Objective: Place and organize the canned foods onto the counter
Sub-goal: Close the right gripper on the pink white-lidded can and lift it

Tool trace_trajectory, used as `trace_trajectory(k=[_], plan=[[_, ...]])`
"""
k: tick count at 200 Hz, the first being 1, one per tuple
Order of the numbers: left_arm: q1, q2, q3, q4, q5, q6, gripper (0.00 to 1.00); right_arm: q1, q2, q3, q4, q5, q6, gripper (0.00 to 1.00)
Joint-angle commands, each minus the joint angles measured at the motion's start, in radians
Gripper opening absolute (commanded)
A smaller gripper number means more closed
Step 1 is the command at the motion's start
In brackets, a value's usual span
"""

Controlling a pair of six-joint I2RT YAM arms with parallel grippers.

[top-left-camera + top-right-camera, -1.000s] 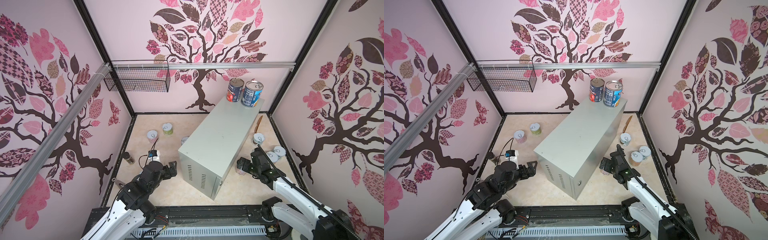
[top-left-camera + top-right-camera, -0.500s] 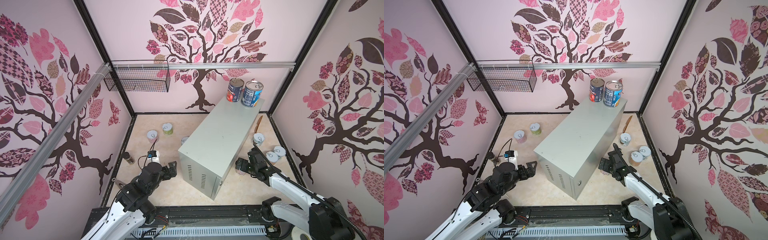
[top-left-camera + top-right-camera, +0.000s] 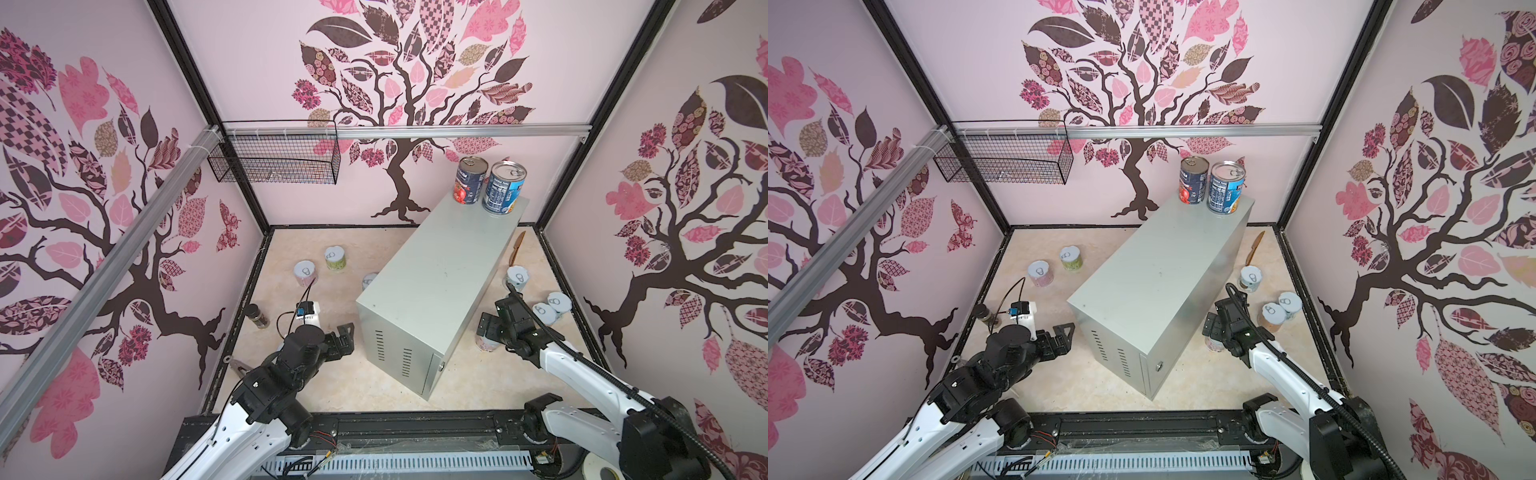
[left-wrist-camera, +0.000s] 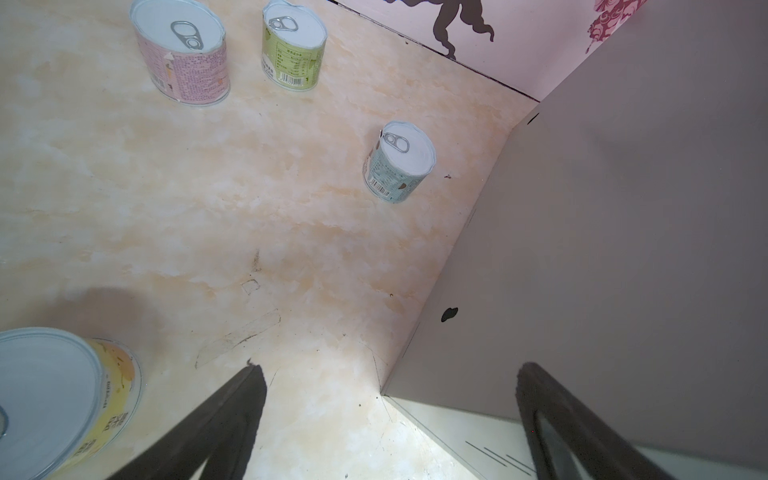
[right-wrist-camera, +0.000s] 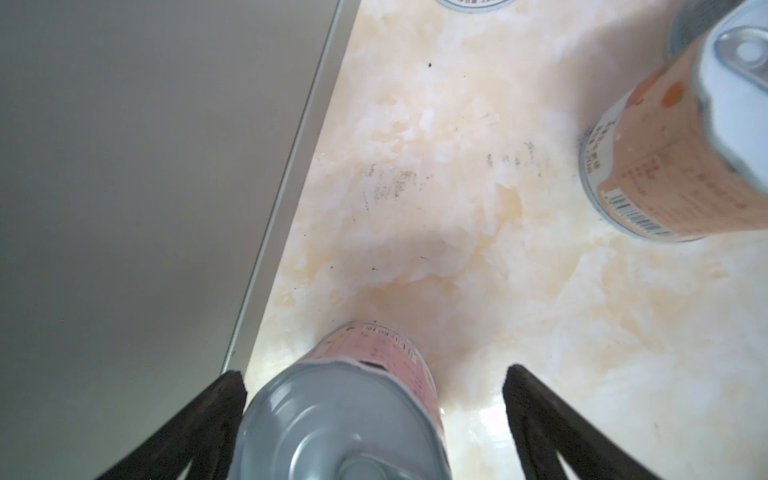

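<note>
reaching low along the counter (image 3: pixel 440 282) from the right, with the right claw (image 5: pixel 374 378) spread wide astride a pink can (image 5: pixel 340 415) standing on the floor (image 5: pixel 457 208), not clamped on it. hovering at the counter's near left corner with the left claw (image 4: pixel 390 372) wide too, empty. sitting upright at the counter's far end: two tall cans (image 3: pixel 471 180).

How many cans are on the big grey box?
2: the tomato can and the blue can, side by side at the grey box's far end. None hidden.
</note>
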Motion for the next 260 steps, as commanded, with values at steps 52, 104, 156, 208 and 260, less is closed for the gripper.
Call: trace_trajectory(k=[52,104,156,208,260], plan=[[-0.004,0.000,-0.025,0.017,0.019,0.001,0.98,0.002,-0.100,0.022,-0.051,-0.009,0.018,1.00],[-0.007,0.001,-0.023,0.016,0.025,0.002,0.98,0.006,-0.067,0.021,-0.042,-0.089,0.016,1.00],[-0.007,-0.003,-0.025,0.020,0.021,0.003,0.98,0.049,-0.001,0.001,-0.013,-0.077,0.037,1.00],[-0.008,-0.011,-0.022,0.008,-0.004,-0.004,0.98,0.066,0.079,-0.029,0.029,-0.081,0.086,1.00],[-0.007,-0.020,-0.020,0.002,-0.027,-0.005,0.98,0.066,0.141,-0.073,0.103,-0.058,0.102,1.00]])
